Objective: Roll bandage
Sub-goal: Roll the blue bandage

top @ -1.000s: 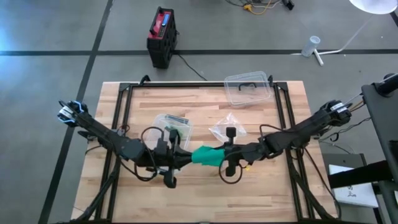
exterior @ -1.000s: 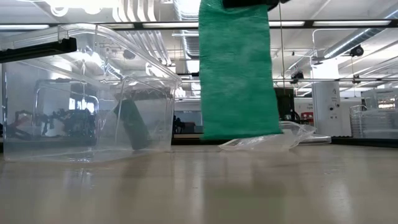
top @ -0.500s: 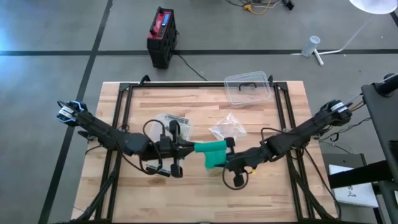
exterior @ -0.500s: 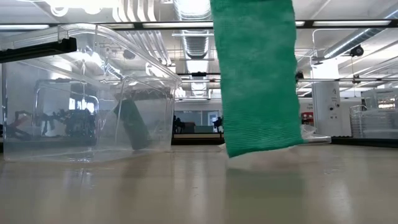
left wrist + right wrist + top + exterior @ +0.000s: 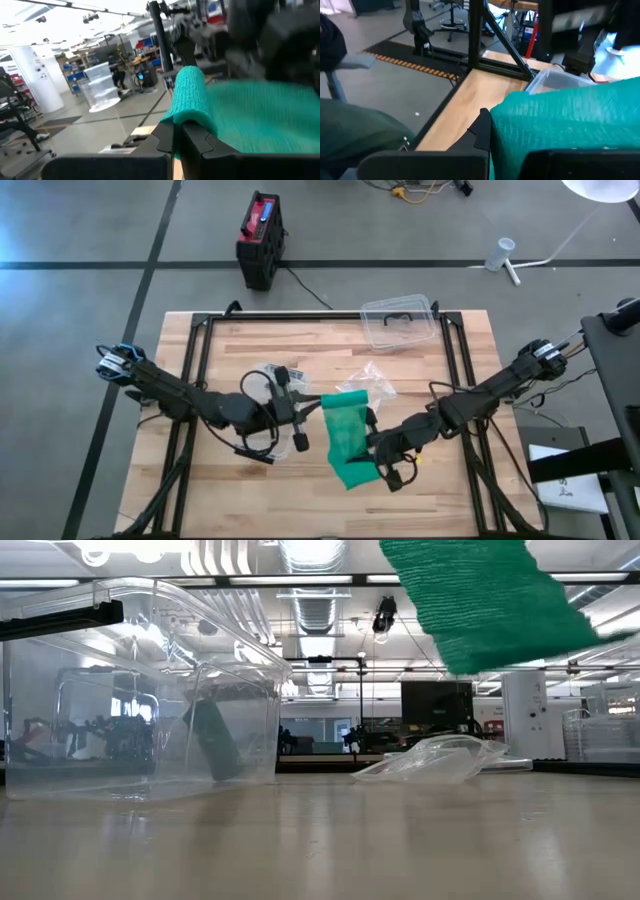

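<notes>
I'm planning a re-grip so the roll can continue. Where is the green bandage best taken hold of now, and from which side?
Probably at a short end. The green bandage hangs partly rolled above the table, already pinched at one end by the left gripper and at the other by the right gripper. Its slack middle would likely fold, so come in edge-on from a free long side beside a held end.

Green knitted bandage strip point(image 5: 347, 442), fine woven mesh texture, uniform teal-green. Light wooden plank table point(image 5: 440, 500), pale tan with darker seams. Clear plastic lidded container point(image 5: 398, 322), colourless, see-through. Crumpled transparent plastic bag point(image 5: 370, 383), glossy, colourless. Second clear plastic box point(image 5: 272, 380) with dark green item inside. Black-and-red box point(image 5: 260, 238) on grey floor. Black left gripper point(image 5: 296, 412); black right gripper point(image 5: 385, 462).
</notes>
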You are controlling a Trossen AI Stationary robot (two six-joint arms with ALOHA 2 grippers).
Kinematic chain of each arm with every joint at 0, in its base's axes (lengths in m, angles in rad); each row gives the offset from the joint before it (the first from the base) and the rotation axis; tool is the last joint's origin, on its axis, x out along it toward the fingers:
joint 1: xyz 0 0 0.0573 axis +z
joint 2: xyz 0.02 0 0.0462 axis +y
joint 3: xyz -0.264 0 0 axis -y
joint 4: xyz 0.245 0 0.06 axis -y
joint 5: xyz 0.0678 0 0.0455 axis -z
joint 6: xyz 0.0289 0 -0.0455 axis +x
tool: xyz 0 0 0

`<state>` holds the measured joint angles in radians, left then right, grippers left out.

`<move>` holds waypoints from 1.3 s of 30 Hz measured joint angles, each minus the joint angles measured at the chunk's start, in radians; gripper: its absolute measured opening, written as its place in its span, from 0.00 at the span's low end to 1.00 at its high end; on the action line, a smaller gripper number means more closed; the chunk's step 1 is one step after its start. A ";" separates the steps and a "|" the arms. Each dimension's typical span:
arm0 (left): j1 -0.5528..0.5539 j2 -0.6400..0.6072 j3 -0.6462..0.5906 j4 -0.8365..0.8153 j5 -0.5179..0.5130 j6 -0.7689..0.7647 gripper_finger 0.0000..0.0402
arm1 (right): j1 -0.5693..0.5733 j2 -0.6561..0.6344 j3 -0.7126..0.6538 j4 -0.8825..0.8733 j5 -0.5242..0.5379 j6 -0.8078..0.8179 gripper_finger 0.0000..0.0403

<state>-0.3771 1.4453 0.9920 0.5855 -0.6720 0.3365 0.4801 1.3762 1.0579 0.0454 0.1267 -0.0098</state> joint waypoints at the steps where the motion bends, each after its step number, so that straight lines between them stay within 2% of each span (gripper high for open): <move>1: -0.001 0.003 0.000 -0.011 -0.003 0.000 0.00 | 0.000 0.000 0.006 0.000 -0.004 0.009 0.00; 6: -0.001 0.021 0.000 -0.028 -0.063 0.016 0.00 | 0.000 0.000 0.020 0.018 -0.049 0.050 0.00; 20: -0.020 -0.004 -0.007 -0.027 -0.069 0.054 0.00 | 0.047 0.007 0.013 0.064 -0.048 0.090 0.00; 27: -0.020 -0.014 -0.007 0.002 -0.085 0.148 0.00 | 0.055 0.007 0.013 0.119 -0.043 0.115 0.00; 30: -0.020 -0.033 -0.007 0.007 -0.102 0.185 0.00 | 0.055 0.008 0.013 0.142 0.033 0.159 0.00; 34: -0.021 -0.043 -0.007 -0.003 -0.179 0.236 0.00 | 0.056 0.006 0.013 0.163 0.150 0.220 0.00; 39: -0.021 -0.031 -0.012 -0.039 -0.181 0.205 0.00 | 0.056 0.006 0.013 0.250 0.123 0.222 0.00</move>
<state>-0.3984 1.4147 0.9798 0.5465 -0.8532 0.5419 0.5362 1.3819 1.0706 0.2955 0.2493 0.2118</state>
